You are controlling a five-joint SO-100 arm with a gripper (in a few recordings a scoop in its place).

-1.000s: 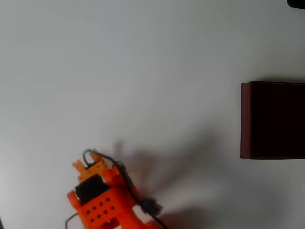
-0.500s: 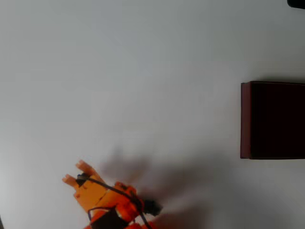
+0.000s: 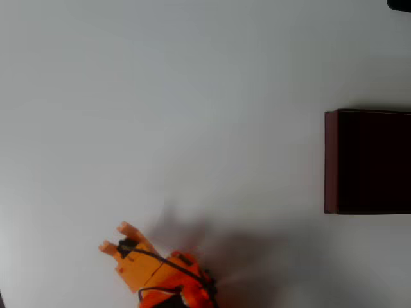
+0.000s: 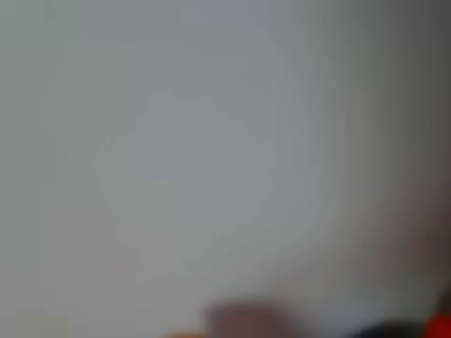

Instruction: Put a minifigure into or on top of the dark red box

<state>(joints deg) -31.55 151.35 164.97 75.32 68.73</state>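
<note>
From above, the orange gripper [image 3: 114, 237] sits low on the white counter [image 3: 192, 96], around seven o'clock, its two stubby fingertips [image 3: 125, 228] pointing up toward ten o'clock with a narrow gap between them; they look slightly parted and nothing sits between them. A black cable loops over the orange arm behind it, and a soft shadow spreads toward three o'clock. The dark red box [image 3: 331, 160] rests at three o'clock, cut by the frame's edge, maroon wall facing the arm, its interior nearly black. Box and gripper are well apart. I can read no writing or labels anywhere. The wrist view is too blurred to tell anything beyond pale grey surface and a bit of orange at its lower edge.
</note>
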